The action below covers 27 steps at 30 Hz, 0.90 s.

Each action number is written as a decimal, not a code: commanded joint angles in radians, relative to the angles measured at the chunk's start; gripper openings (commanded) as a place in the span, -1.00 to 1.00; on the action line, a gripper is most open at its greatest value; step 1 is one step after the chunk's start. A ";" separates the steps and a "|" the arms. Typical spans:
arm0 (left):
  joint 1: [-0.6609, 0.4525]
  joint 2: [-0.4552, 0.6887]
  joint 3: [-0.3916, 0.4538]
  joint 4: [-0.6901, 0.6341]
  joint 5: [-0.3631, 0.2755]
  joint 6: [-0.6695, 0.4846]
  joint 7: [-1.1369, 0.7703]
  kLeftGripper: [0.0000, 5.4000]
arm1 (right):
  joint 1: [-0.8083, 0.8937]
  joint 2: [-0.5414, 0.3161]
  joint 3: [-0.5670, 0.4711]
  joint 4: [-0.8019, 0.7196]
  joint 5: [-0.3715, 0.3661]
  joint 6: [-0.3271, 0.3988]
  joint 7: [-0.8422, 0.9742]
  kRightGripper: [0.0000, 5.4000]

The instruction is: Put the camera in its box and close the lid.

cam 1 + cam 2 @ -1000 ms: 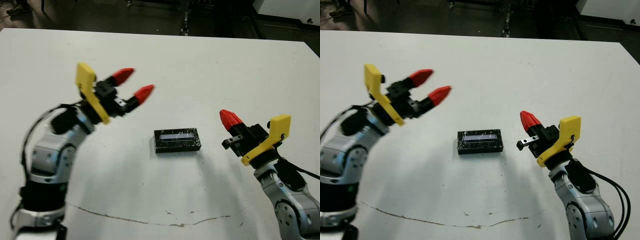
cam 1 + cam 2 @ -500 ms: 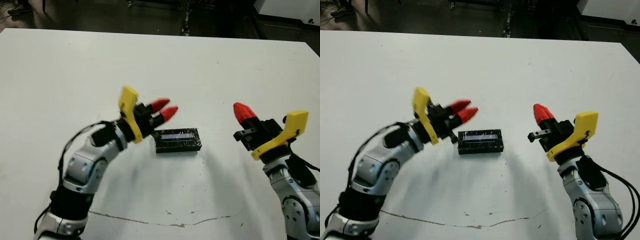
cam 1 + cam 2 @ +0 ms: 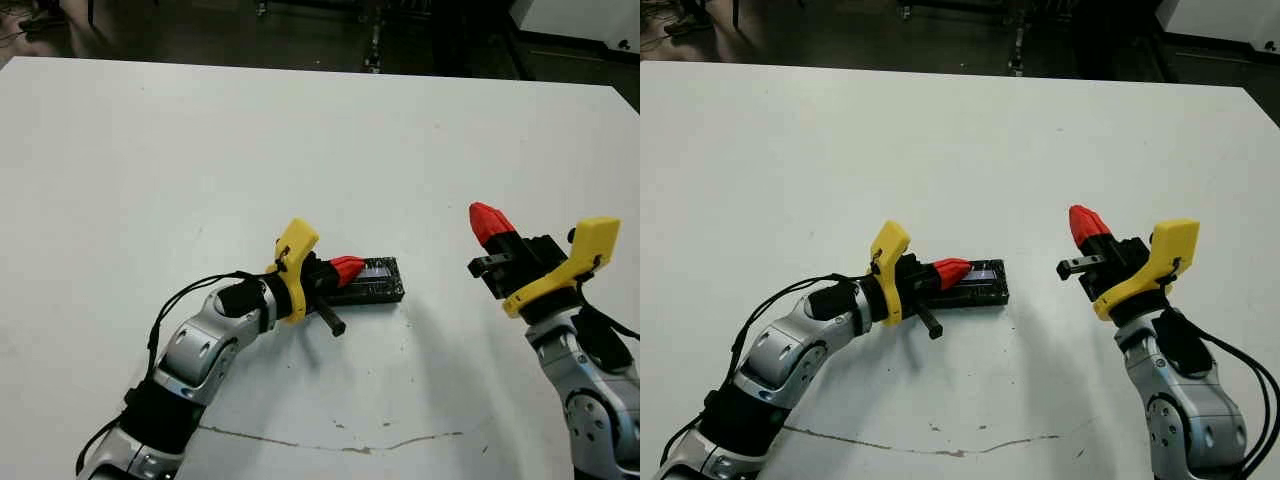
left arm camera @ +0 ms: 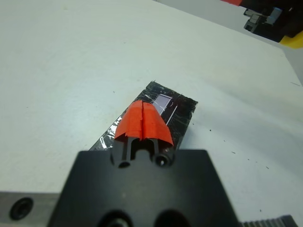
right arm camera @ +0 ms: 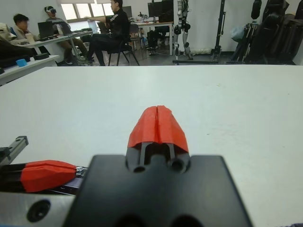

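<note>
The lid [image 3: 380, 281], black and glossy with a pale strip along its top, lies flat in the middle of the white table. My left gripper [image 3: 348, 266] is shut, and its red tips rest near the lid's middle; the left wrist view shows them pressed together over the lid [image 4: 176, 107]. My right gripper [image 3: 488, 221] is also shut and holds nothing. It hangs above the table, well to the right of the lid. The camera is hidden. The box shows under the lid.
A thin dark scuff line [image 3: 330, 436] runs across the table near its front edge. Beyond the far table edge [image 3: 320, 70] lie dark floor and stand legs. In the right wrist view, people [image 5: 111, 28] sit at desks beyond the table.
My left arm swung down and to the right from its raised spot at the left, its fingers closing, and its tips now touch the lid. My right gripper drifted slightly right.
</note>
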 commanded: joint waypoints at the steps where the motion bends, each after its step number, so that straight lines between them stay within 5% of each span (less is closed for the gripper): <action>1: 0.006 -0.031 -0.059 0.051 0.028 0.051 -0.001 -0.99 | -0.001 0.000 0.004 -0.004 -0.001 0.011 -0.006 -1.00; 19: -0.051 -0.115 -0.110 0.150 0.064 0.094 -0.014 -0.99 | 0.002 0.003 0.027 0.001 -0.008 0.000 -0.004 -1.00; 27: -0.001 -0.045 -0.049 -0.039 0.021 0.168 -0.024 -0.99 | 0.006 0.012 0.028 0.000 0.012 0.009 0.000 -1.00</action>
